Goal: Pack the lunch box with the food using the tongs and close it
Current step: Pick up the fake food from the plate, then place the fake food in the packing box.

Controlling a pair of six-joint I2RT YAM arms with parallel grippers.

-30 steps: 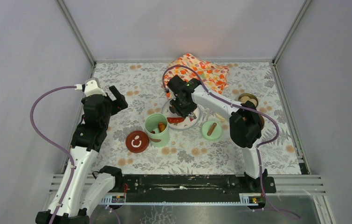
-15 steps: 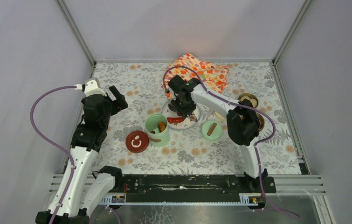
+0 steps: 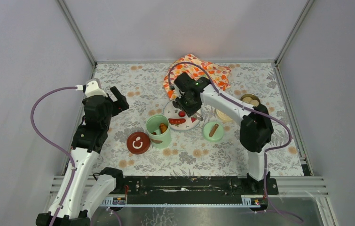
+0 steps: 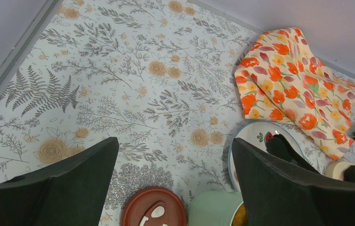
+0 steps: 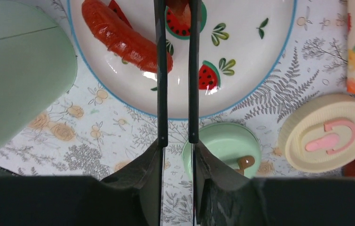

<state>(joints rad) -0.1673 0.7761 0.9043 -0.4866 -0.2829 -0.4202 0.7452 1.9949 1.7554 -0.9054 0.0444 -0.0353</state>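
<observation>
Dark metal tongs sit pinched between the fingers of the right hand. Its arm reaches forward from the base, folds at the elbow on the right, then stretches leftward, with the wrist tipped down over the white plate. The tongs' two thin arms run almost parallel, pointing at the plate beside a long red fried piece. A mint-green pot stands just left of the plate with an orange chunk inside. The green lid and cream lid lie on the counter to the right. The left hand hangs raised over the counter's left side, jaws spread wide and holding nothing, near the dark red lid.
</observation>
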